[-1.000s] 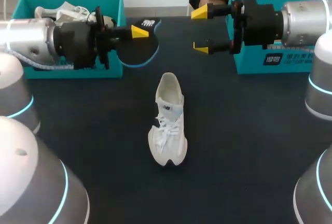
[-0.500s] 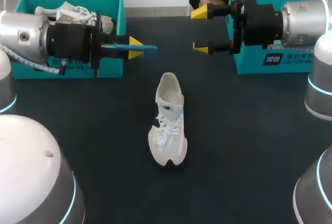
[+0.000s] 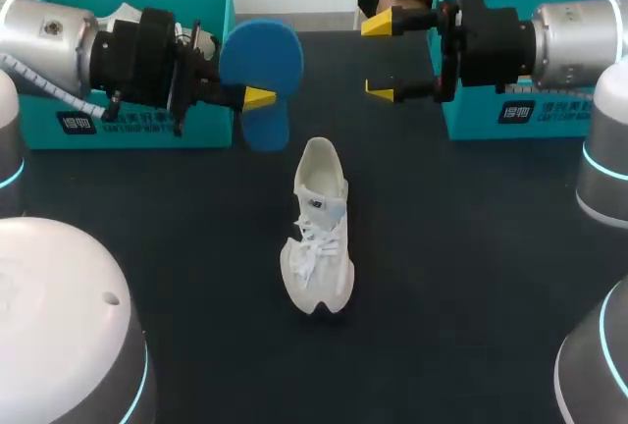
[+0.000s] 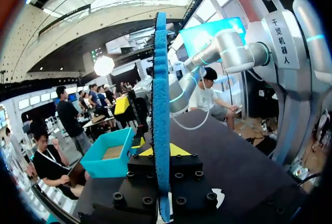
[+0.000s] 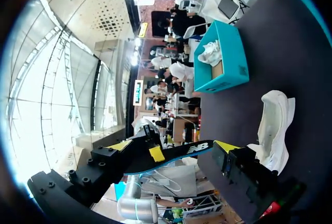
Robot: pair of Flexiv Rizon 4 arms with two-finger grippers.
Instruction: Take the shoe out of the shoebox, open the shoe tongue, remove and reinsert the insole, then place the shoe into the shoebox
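Blue is the face the insole (image 3: pixel 260 66) now turns to the overhead camera. A second ago it showed its dark printed side, and half a second ago only its thin edge. The left tool (image 3: pixel 257 96), up and left of the shoe (image 3: pixel 319 228) and in front of the left shoebox (image 3: pixel 211 12), has rolled over while clamped on the insole. The left wrist view shows the insole edge-on between that tool's fingers. The shoe has not moved and lies laces up on the table (image 3: pixel 471 277), outside both boxes. Up and right of the shoe, the right tool (image 3: pixel 385 56) hangs as before beside the right shoebox (image 3: pixel 471 115), fingers spread with nothing between them. Removal looks finished, and the flip reads as handling ahead of reinsertion. The printed side will probably have to face up again before the insole can slide into the shoe's opening.
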